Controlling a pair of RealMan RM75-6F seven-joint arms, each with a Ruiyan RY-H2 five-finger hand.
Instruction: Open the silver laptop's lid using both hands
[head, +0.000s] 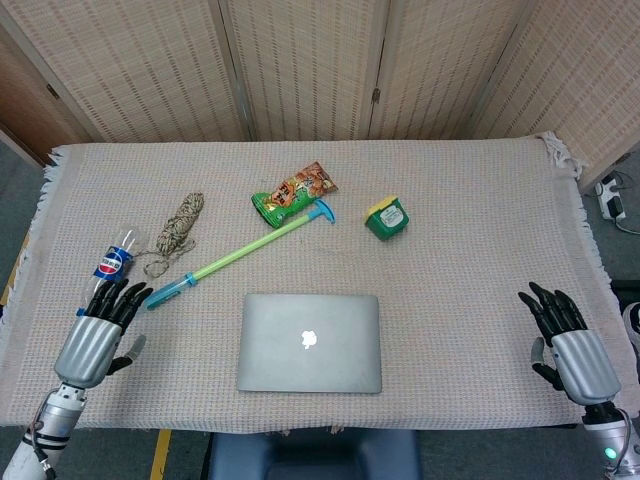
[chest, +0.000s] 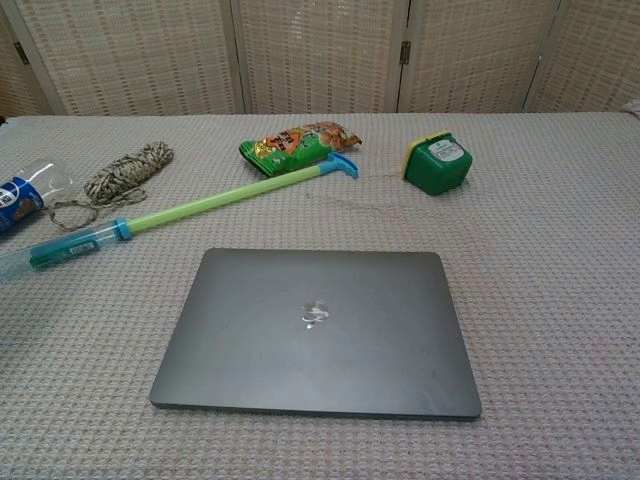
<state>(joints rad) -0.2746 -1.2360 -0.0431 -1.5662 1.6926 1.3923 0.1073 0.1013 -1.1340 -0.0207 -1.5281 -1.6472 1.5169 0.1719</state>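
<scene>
The silver laptop (head: 310, 342) lies shut near the table's front edge, logo up; the chest view shows its lid (chest: 318, 330) flat and untouched. My left hand (head: 98, 333) hovers over the cloth to the laptop's left, fingers spread, holding nothing, well apart from the lid. Far to the right, by the table's edge, my right hand (head: 570, 345) also has its fingers apart and holds nothing. Neither hand appears in the chest view.
A long green and blue stick (head: 235, 256) runs diagonally behind the laptop, its blue end close to my left hand. A Pepsi bottle (head: 116, 260), a twine bundle (head: 176, 226), a snack bag (head: 294, 192) and a green box (head: 386, 218) lie further back.
</scene>
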